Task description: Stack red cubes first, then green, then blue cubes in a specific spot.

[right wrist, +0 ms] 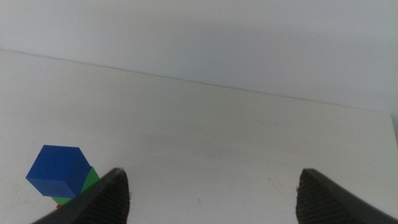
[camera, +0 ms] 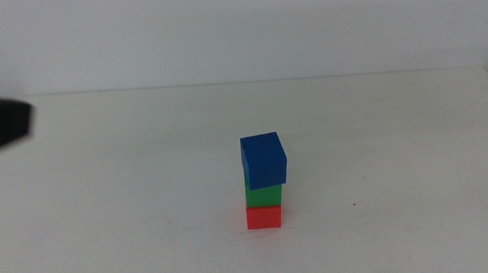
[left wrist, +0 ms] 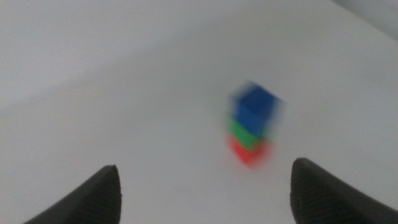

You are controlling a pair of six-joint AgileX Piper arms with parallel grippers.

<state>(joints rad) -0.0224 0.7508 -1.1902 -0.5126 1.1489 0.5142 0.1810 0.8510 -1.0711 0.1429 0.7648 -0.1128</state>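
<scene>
white table (camera: 103, 215), plain wall | stack lower centre of frame: red cube (camera: 264, 216) > green cube (camera: 264, 194) > blue cube (camera: 264, 159), blue twisted, overhangs | left gripper (left wrist: 205, 186) spread, empty, far left | right gripper (right wrist: 214, 190) spread, empty | cubes look light, rigid; pinch flat opposite faces

A plain bright-red cube (camera: 263, 217), a plain green cube (camera: 263, 194) and a plain dark-blue cube (camera: 264, 158) are seen on the white desk (camera: 146, 212). The pincers' jaws are shown dark, apparently black; the blurred left wrist view leaves this uncertain.
</scene>
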